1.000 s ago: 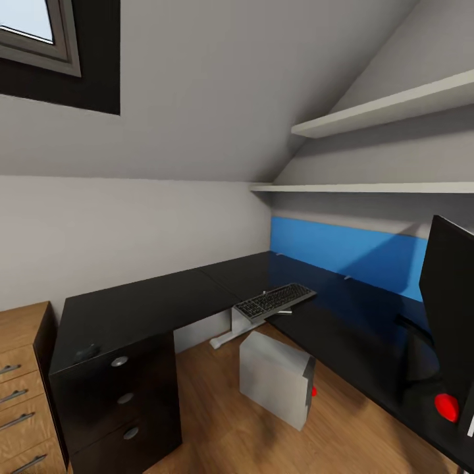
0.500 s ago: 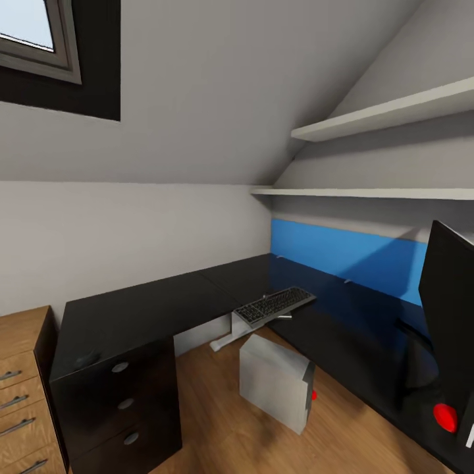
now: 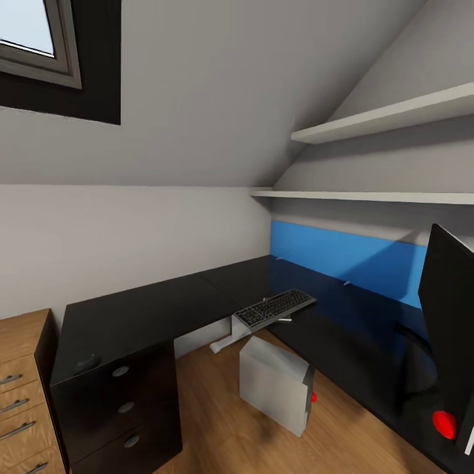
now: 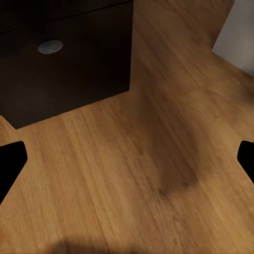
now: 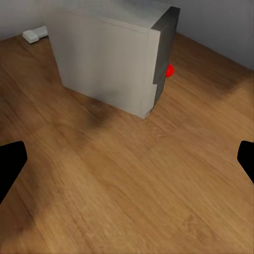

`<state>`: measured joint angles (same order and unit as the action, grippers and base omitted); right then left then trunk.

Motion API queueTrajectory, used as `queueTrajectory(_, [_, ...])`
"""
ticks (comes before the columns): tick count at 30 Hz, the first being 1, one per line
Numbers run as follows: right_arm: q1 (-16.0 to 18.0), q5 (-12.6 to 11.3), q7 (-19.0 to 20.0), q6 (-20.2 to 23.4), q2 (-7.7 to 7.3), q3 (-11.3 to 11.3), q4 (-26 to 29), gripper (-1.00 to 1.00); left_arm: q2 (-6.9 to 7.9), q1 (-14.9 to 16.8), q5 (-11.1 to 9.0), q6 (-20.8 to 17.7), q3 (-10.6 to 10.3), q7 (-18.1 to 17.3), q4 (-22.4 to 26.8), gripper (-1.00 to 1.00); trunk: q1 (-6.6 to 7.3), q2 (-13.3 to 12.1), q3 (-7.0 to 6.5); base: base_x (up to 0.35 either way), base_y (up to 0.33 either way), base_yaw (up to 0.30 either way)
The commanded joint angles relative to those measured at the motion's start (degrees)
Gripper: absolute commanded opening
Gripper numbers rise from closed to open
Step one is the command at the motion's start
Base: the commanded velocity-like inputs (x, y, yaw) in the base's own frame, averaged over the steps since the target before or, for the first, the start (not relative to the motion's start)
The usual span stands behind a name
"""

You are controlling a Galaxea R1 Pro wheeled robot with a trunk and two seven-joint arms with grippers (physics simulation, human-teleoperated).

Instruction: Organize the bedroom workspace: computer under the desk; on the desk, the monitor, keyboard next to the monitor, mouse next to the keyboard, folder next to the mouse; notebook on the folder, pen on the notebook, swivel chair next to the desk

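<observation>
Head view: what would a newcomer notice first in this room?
The black L-shaped desk fills the corner, with a bright blue wall panel behind its right wing. A keyboard juts over the desk's inner edge, above the grey computer on the wooden floor. The black monitor stands at far right.

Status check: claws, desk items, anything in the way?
Both claws open, empty, over wooden floor. Slim black keyboard overhangs black L-shaped desk edge; grey computer tower on floor. No obstruction seen.
</observation>
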<state>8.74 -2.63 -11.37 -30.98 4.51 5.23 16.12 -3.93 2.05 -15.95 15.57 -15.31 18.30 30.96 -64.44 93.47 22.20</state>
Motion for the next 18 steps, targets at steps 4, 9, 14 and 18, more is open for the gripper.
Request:
queueTrajectory(4, [0.0,-0.4,-0.4,-0.1,-0.03,0.4,-0.1,1.0,0.14,0.1,-0.6,0.3,-0.4,0.4,0.0,1.0,0.0,0.0,0.07,0.0,0.0,0.0])
queueTrajectory(9, [0.0,-0.4,-0.4,-0.1,-0.03,0.4,-0.1,1.0,0.15,0.1,-0.6,0.3,-0.4,0.4,0.0,1.0,0.0,0.0,0.15,0.0,0.0,0.0])
queueTrajectory(14, [0.0,-0.4,-0.5,-0.1,-0.03,0.4,0.0,1.0,0.15,0.1,-0.6,0.3,-0.4,0.4,0.0,1.0,0.0,0.0,0.48,0.0,0.0,0.0])
queueTrajectory(18, [0.0,-0.4,-0.4,-0.1,-0.03,0.4,0.0,1.0,0.15,0.1,-0.6,0.3,-0.4,0.4,0.0,1.0,0.0,0.0,0.82,0.0,0.0,-0.005])
